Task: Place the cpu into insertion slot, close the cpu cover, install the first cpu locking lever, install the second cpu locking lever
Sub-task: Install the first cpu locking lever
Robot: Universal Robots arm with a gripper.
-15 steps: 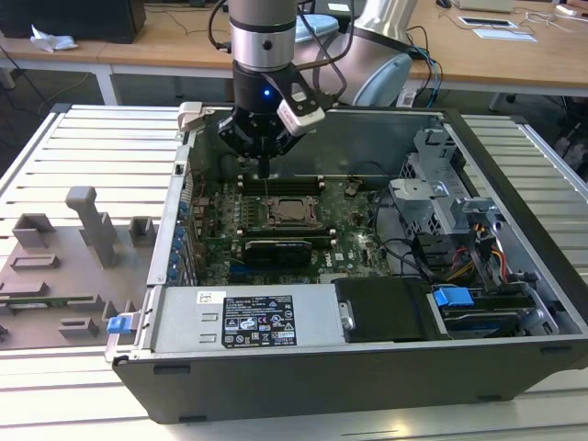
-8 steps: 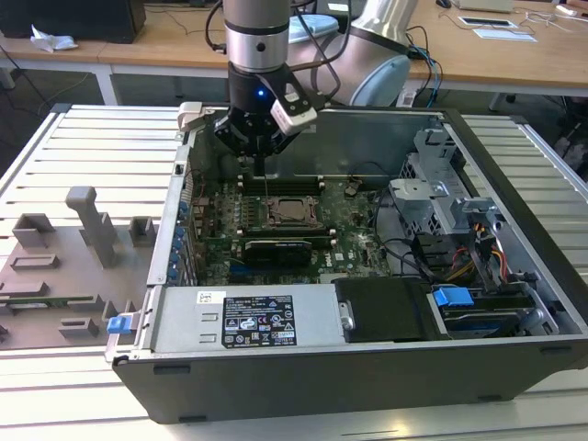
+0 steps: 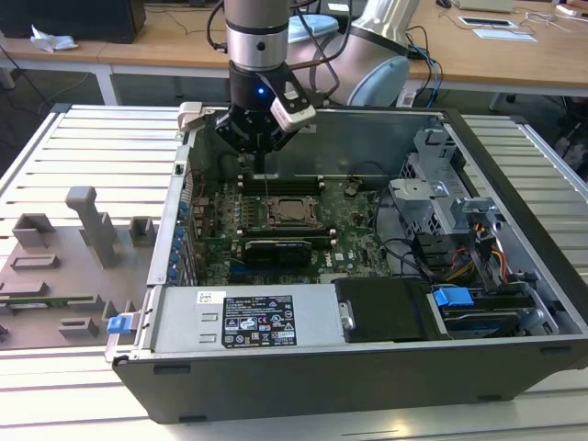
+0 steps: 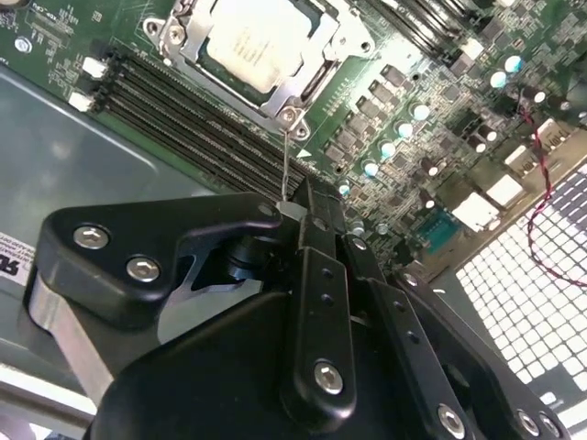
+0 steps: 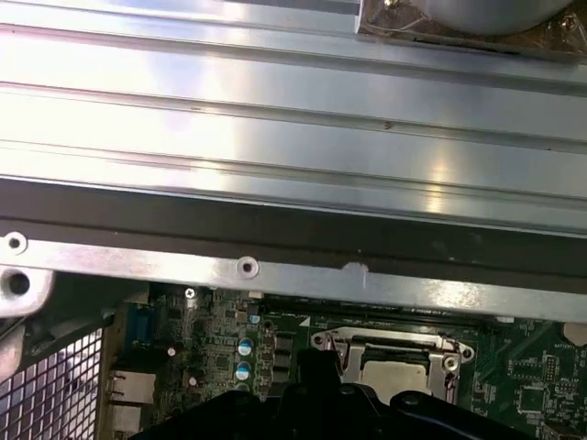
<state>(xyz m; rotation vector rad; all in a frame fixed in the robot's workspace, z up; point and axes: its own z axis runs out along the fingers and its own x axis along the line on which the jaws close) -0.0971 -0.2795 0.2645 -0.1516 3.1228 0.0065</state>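
Over the open computer case [image 3: 367,367] on the slatted metal worktop [image 3: 92,138], your claw [image 3: 264,168] hangs from the arm, just above the rear edge of the green motherboard [image 3: 354,230].

In the second wrist view the claw [image 4: 295,206] has its black fingers [image 4: 316,275] drawn together on the end of a thin wire locking lever [image 4: 287,156]. The lever runs straight from the fingertips to a screw at one corner of the socket. In the exterior view it shows as a fine line [image 3: 265,186] between the claw and the socket.

The cpu [image 3: 288,212] sits in the insertion slot [image 3: 269,213], near the middle of the board. Both wrist views show its dull silver top [image 4: 252,41] [image 5: 394,374]. The cpu cover [image 4: 229,87] lies flat around it, with the cut-out framing the chip. Faint lines of print cross the chip's top.

Long black memory slots [image 4: 202,119] run beside the socket, between it and the claw. A long black graphics card [image 3: 271,250] lies just on the near side of the socket.

Nearer the front of the case, a grey metal panel carries a black-and-white label [image 3: 259,320] of print and symbols, with a small white sticker [image 3: 210,297] beside it. On the exterior view's left, grey fixture blocks [image 3: 55,266] stand on the worktop.
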